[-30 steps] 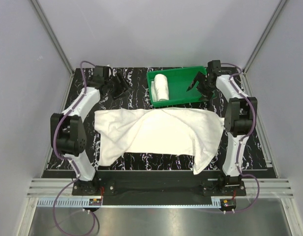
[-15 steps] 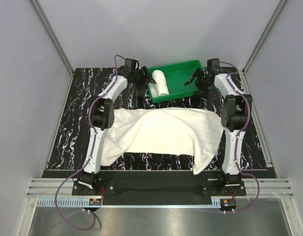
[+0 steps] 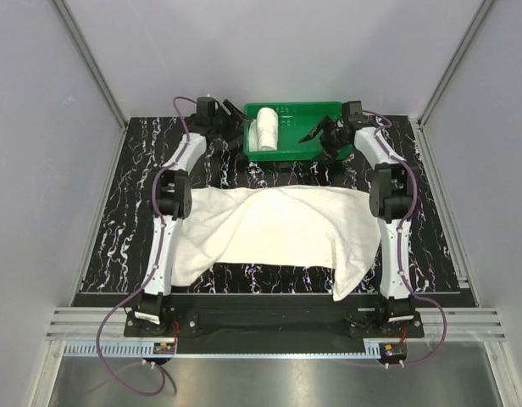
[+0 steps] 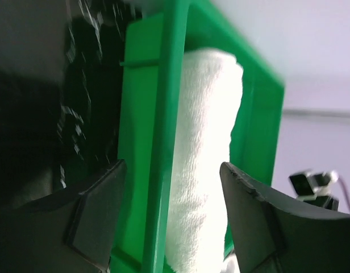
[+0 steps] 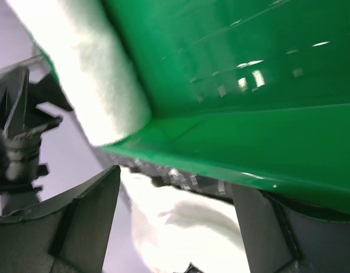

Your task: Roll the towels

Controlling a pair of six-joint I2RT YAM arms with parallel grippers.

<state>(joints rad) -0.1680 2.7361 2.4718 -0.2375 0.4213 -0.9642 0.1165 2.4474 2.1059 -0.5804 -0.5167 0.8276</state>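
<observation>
The small white towel (image 3: pixel 266 127) lies rolled in the left part of the green tray (image 3: pixel 305 112) at the back of the table. The large white towel (image 3: pixel 278 225) lies spread flat and crumpled across the middle. My left gripper (image 3: pixel 236 117) is open at the tray's left wall; in the left wrist view (image 4: pixel 172 187) its jaws stand either side of the tray's rim (image 4: pixel 166 114) and the rolled towel (image 4: pixel 203 142). My right gripper (image 3: pixel 319 136) is open at the tray's right front; the right wrist view (image 5: pixel 175 193) shows the tray (image 5: pixel 249 85), the roll (image 5: pixel 90 74) and the large towel (image 5: pixel 186 233).
The black marbled table top (image 3: pixel 125 186) is bounded by grey walls at the back and sides. The large towel's right corner (image 3: pixel 350 280) hangs towards the front edge, next to the right arm's base.
The green tray with the rolled towel has slid towards the back wall. My left gripper has come down and back to the tray's left wall. My right gripper has moved back with the tray.
</observation>
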